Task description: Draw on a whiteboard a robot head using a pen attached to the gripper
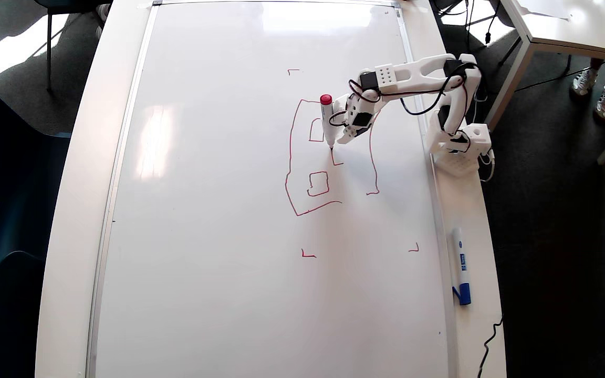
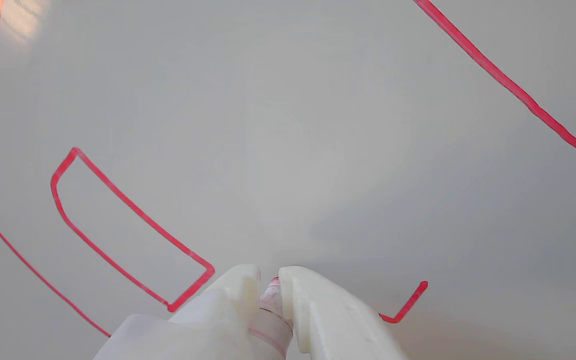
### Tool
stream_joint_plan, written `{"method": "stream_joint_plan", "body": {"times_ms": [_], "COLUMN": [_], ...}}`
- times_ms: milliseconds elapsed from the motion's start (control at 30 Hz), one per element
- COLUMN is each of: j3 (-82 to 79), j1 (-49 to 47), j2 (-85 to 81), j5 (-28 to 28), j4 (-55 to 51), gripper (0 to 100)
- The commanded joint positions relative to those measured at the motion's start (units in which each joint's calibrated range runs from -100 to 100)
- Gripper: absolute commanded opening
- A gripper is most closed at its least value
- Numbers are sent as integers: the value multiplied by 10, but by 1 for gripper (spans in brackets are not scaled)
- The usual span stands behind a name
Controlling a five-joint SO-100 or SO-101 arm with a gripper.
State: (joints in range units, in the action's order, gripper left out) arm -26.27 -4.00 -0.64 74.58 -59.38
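The whiteboard fills most of the overhead view. On it is the robot head, a wobbly red outline with a gap in its lower side. Inside are two small squares and a short hook-shaped stroke. My gripper is shut on the pen. The pen's red end is up and its tip touches the board at that stroke. In the wrist view the white fingers clamp the pen over the whiteboard. There a closed red rectangle lies to the left and the short stroke to the right.
The arm's base stands on the white table rim, right of the board. A blue-capped marker lies on that rim further down. Small red corner marks ring the drawing. A black cable, a second table and chairs surround it.
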Motion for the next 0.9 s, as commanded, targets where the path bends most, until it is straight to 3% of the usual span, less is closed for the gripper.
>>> {"method": "stream_joint_plan", "body": {"times_ms": [0,867], "j3": [-3,-101], "j1": [6,-37], "j2": [-10,-102], "j5": [3,-1], "j4": [-19,-20], "gripper": [1,1]}}
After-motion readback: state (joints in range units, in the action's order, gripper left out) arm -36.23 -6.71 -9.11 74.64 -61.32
